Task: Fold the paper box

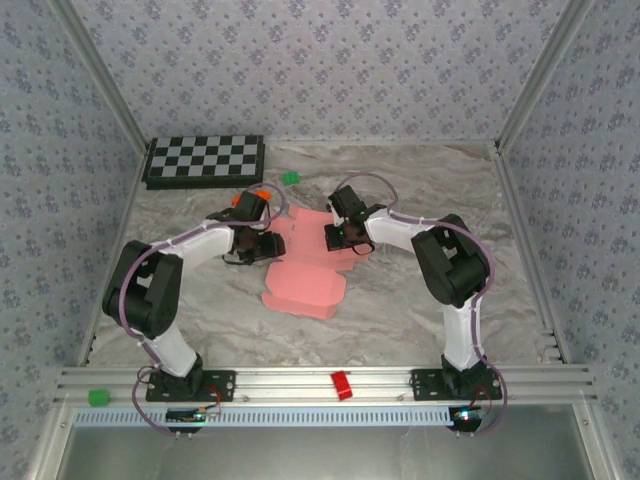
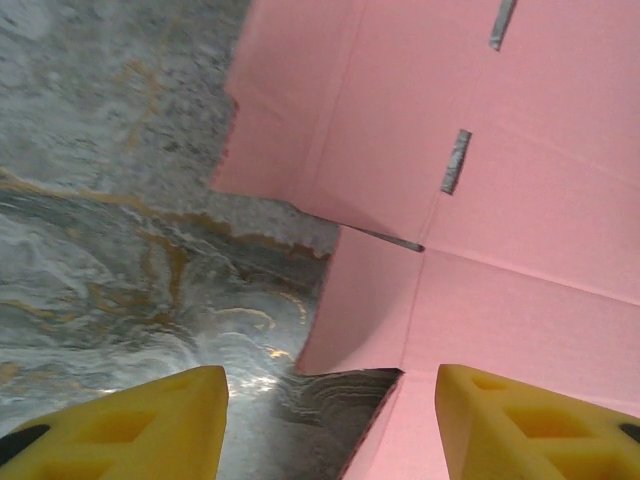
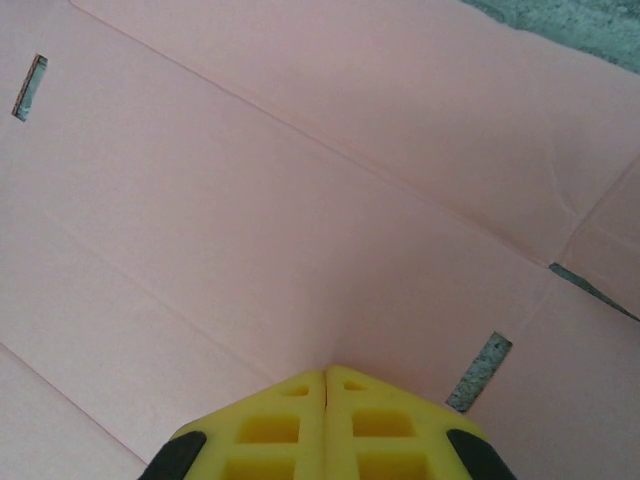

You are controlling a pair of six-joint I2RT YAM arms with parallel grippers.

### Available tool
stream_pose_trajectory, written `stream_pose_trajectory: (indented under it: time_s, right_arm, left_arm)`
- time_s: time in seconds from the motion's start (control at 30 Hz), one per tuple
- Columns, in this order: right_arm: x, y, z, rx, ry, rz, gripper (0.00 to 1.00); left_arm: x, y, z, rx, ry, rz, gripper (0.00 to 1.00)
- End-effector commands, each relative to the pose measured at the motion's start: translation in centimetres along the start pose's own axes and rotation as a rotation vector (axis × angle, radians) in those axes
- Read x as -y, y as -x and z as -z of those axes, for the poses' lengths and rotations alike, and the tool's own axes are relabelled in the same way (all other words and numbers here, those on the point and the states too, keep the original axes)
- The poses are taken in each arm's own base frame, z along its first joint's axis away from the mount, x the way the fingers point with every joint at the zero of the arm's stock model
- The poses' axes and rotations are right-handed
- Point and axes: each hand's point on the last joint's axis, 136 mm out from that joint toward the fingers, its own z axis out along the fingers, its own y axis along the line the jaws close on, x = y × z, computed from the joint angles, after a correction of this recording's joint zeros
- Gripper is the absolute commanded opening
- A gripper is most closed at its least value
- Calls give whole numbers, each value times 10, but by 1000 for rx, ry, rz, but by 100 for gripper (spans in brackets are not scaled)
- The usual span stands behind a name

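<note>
— Grey marbled table, and walls with a small flower wallpaper around it. Where is the paper box?
— It lies in the middle of the table, between the two arms. It is a pink card sheet, mostly flat, and its part with the rounded corners points toward the arm bases.
— How stands the left gripper?
— It is at the left edge of the sheet. In its wrist view the yellow fingers are apart, one over the bare marble and one over the pink card. A side flap there seems lifted a little, with a shadow under it. Whether a finger touches the card, I cannot tell.
— And the right gripper?
— It is over the far right part of the sheet. Its two fingers are pressed together with nothing between them, and they point down at the card near a narrow slot.
— What else is on the table?
— There is a checkerboard at the far left and a green block beside it. An orange piece is near the left wrist. A red block sits on the metal rail at the near edge.
</note>
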Motion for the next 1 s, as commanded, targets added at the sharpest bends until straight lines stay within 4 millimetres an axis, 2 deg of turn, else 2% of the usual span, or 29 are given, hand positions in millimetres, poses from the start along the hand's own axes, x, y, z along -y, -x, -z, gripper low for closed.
stream_pose_trajectory:
  time_s: [0.0, 0.2, 0.4, 0.5, 0.97]
  right_arm:
    - [21, -29, -11, -89, -65, -14, 0]
    - [21, -29, -12, -89, -65, -15, 0]
    - [22, -33, -13, -97, -69, -17, 0]
    - [22, -33, -14, -97, -69, -18, 0]
    - [22, -36, -17, -106, -71, -22, 0]
  left_arm:
    - [17, 3, -3, 16, -79, 18, 56]
    - [19, 9, -11, 13, -84, 7, 52]
    - [31, 20, -5, 34, -111, -27, 45]
    - [32, 23, -2, 56, -105, -36, 45]
    - [51, 10, -2, 67, -45, -194, 42]
